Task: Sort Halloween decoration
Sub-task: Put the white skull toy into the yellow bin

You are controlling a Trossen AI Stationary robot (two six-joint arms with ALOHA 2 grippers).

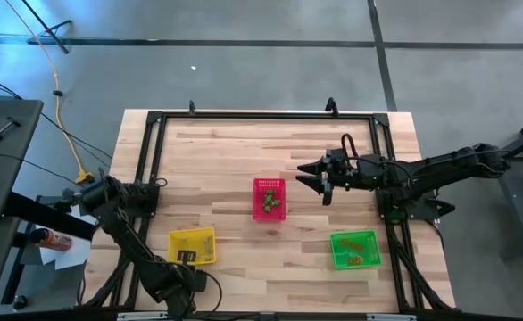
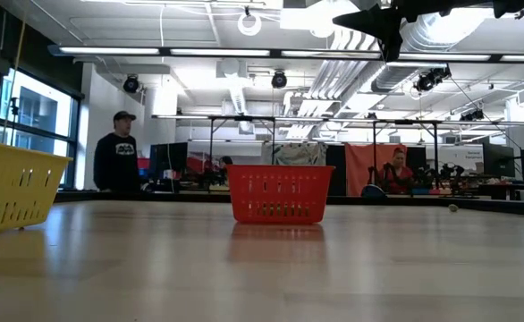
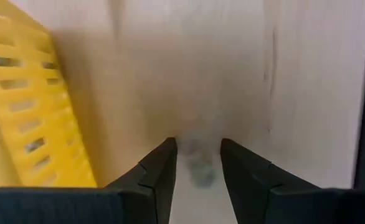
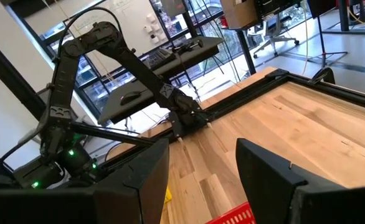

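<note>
Green trinkets (image 1: 274,204) lie in the red basket (image 1: 269,185). Orange trinkets (image 1: 355,250) lie in the green basket (image 1: 336,252). The yellow basket (image 1: 179,239) holds small pale grey pieces; the dark thing over it is part of my left arm. In the low view, one tiny trinket (image 2: 452,207) sits on the table far back. My right gripper (image 1: 309,176) hangs open, high above the table, just right of the red basket. My left gripper (image 3: 198,149) is open at the near edge, pointing down at the table beside the yellow basket (image 3: 27,106). A blurred grey spot (image 3: 200,169) lies between its fingers; what it is I cannot tell.
A black frame (image 1: 244,116) runs around the wooden table top. Bare wood lies between the baskets and toward the far edge. In the low view, people (image 2: 117,154) stand in the room behind the table. The right wrist view shows the left arm (image 4: 51,154) far off.
</note>
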